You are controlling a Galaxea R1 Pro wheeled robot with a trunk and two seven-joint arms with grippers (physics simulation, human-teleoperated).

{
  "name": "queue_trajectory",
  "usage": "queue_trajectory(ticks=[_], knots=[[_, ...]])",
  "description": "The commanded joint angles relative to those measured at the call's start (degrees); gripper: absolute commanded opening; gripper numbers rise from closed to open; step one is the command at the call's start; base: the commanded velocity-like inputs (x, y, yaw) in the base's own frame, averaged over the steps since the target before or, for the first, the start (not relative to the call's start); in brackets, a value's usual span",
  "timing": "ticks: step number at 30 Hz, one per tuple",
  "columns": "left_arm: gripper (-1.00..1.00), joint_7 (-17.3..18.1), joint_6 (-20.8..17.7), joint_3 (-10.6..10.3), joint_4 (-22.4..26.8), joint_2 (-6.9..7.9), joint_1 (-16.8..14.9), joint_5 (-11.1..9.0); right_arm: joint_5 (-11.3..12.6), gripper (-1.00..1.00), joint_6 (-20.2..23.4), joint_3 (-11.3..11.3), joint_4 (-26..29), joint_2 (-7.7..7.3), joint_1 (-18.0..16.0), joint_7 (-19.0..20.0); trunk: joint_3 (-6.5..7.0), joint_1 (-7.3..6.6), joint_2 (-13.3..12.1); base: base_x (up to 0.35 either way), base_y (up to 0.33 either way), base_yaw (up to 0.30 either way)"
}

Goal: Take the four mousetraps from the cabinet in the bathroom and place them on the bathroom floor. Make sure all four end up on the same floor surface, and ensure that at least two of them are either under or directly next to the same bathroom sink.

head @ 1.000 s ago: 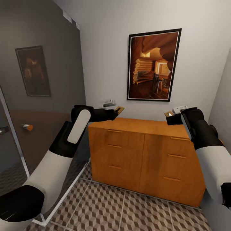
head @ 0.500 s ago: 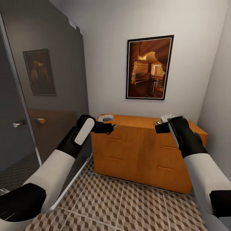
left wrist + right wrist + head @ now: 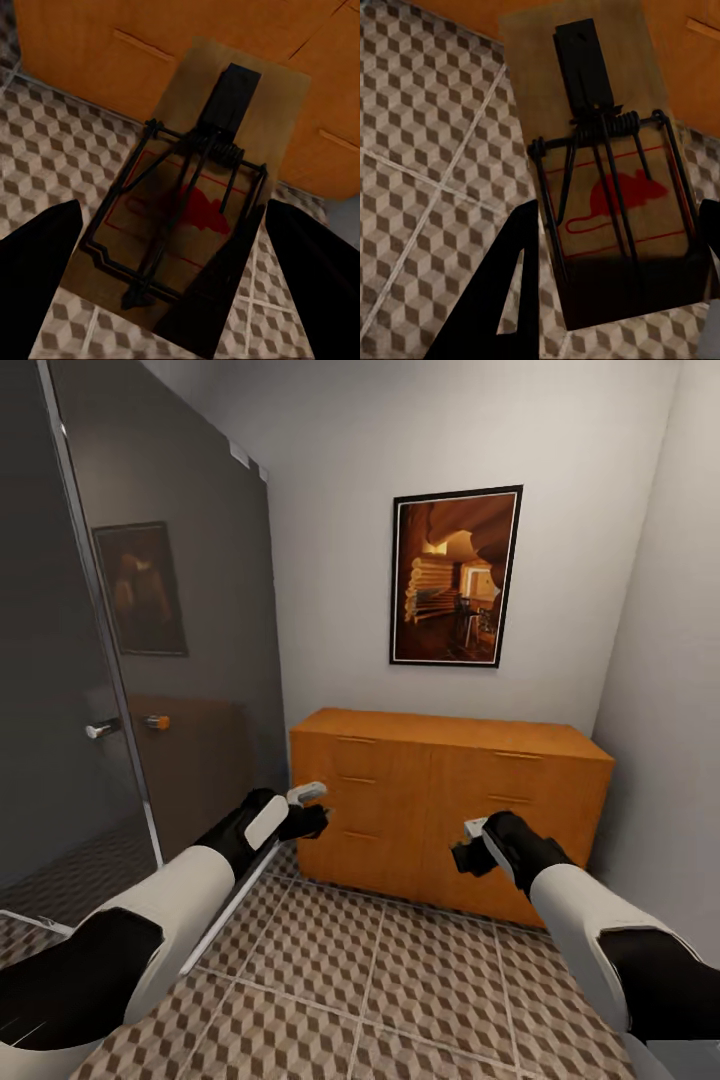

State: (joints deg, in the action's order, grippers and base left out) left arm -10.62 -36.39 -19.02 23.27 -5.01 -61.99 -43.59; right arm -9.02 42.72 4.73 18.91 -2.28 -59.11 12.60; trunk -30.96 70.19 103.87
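Each of my grippers holds one mousetrap, a tan board with a dark wire spring and a red mouse print. The left gripper (image 3: 316,819) (image 3: 172,225) is shut on a mousetrap (image 3: 191,202). The right gripper (image 3: 462,856) (image 3: 615,255) is shut on another mousetrap (image 3: 607,172). Both hang low in front of the drawers of the orange-brown cabinet (image 3: 450,800), above the cube-patterned bathroom floor (image 3: 380,980). The bathroom sink is out of view.
A dark glass door with a metal handle (image 3: 100,729) runs along the left. A white wall closes in on the right, beside the cabinet. A framed picture (image 3: 455,577) hangs on the back wall above the cabinet.
The view has drawn back from the cabinet. Both arms have come down from the height of the cabinet's top to drawer height, each still gripping its mousetrap.
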Motion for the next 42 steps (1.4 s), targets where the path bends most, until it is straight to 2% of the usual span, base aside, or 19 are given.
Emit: queue_trajectory(ticks=[1,4,6,9,12,14,16,20,29,30,32,33,35,36,38,39,42], knots=[[-1.00,0.8,1.7,-0.5,-2.7,-0.06,-0.1,0.4,-0.6,-1.00,-1.5,0.4,-2.2,0.38,0.0,0.3,-0.05,-0.05,0.0,-0.345,0.000,0.000],[-1.00,3.4,5.2,-0.8,-7.8,-0.31,-0.1,2.9,-0.5,-1.00,-5.4,0.4,-7.2,0.90,0.0,0.1,-0.05,-0.05,0.0,-0.345,0.000,0.000],[-1.00,6.5,9.0,-0.9,-13.3,-0.44,-0.1,5.2,-0.5,-1.00,-9.8,0.4,-12.3,1.30,0.0,-0.3,-0.05,-0.05,0.0,-0.345,0.000,0.000],[-1.00,9.4,12.9,-0.9,-18.5,-0.53,0.0,6.5,-0.5,-1.00,-14.0,0.4,-16.9,1.92,0.0,-1.1,-0.05,-0.05,0.0,-0.345,0.000,0.000],[-1.00,11.0,16.1,-0.9,-21.2,-0.55,0.8,7.1,-0.4,-1.00,-17.8,0.4,-19.2,2.36,0.5,-2.1,-0.05,-0.05,0.0,-0.345,0.000,0.000],[-1.00,11.6,17.8,-1.0,-22.1,-0.52,2.7,7.5,-0.4,-1.00,-19.7,0.4,-20.0,2.53,1.8,-3.0,-0.05,-0.05,0.0,-0.345,0.000,0.000],[-1.00,11.9,19.6,-1.0,-22.6,-0.43,5.6,8.0,-0.4,-1.00,-21.4,0.4,-20.4,2.67,4.8,-4.1,-0.05,-0.05,0.0,-0.345,0.000,0.000],[-1.00,12.0,22.5,-1.0,-22.9,-0.42,9.4,8.1,-0.4,-1.00,-24.2,0.4,-20.7,2.83,8.9,-4.9,-0.05,-0.05,0.0,-0.345,0.000,0.000],[-1.00,11.9,28.1,-1.1,-23.0,-0.45,18.0,8.3,-0.3,-1.00,-34.5,0.3,-20.8,3.72,14.4,-6.7,-0.05,-0.05,0.0,-0.346,0.000,0.000],[-1.00,11.7,30.4,-1.1,-23.0,-0.47,20.6,8.3,-0.3,-1.00,-35.8,0.3,-20.8,3.97,16.2,-8.0,-0.05,-0.05,0.0,-0.346,0.000,0.000],[-1.00,11.6,31.5,-1.1,-23.0,-0.46,22.0,8.2,-0.4,-1.00,-35.9,0.3,-20.8,4.44,16.7,-8.4,-0.05,-0.05,0.0,-0.346,0.000,0.000],[-1.00,11.5,32.4,-1.1,-23.0,-0.26,24.1,8.1,-0.5,-1.00,-36.3,0.3,-20.8,4.73,17.2,-8.6,-0.05,-0.05,0.0,-0.346,0.000,0.000],[-1.00,11.5,32.5,-1.0,-23.0,-0.17,24.9,8.0,-0.6,-1.00,-36.3,0.4,-20.8,4.84,17.4,-8.6,-0.05,-0.05,0.0,-0.346,0.000,0.000],[-1.00,11.5,34.8,-1.0,-23.0,0.16,26.2,7.7,-0.6,-1.00,-36.0,0.4,-20.8,5.50,17.7,-9.9,-0.05,-0.05,0.0,-0.152,0.000,0.000],[-1.00,11.5,37.3,-1.0,-23.0,0.23,26.4,7.6,-0.6,-1.00,-35.9,0.3,-20.8,5.75,17.8,-11.1,-0.05,-0.05,0.0,-0.088,0.000,0.055],[-1.00,11.5,40.0,-1.0,-23.1,0.27,26.6,7.5,-0.6,-1.00,-35.8,0.3,-20.8,5.89,17.8,-12.1,-0.05,-0.05,0.0,-0.026,0.000,0.216],[-1.00,11.4,41.2,-1.0,-23.1,0.29,27.0,7.4,-0.6,-1.00,-35.8,0.4,-20.8,6.06,17.8,-12.4,-0.05,-0.05,0.0,-0.009,0.000,0.266]])
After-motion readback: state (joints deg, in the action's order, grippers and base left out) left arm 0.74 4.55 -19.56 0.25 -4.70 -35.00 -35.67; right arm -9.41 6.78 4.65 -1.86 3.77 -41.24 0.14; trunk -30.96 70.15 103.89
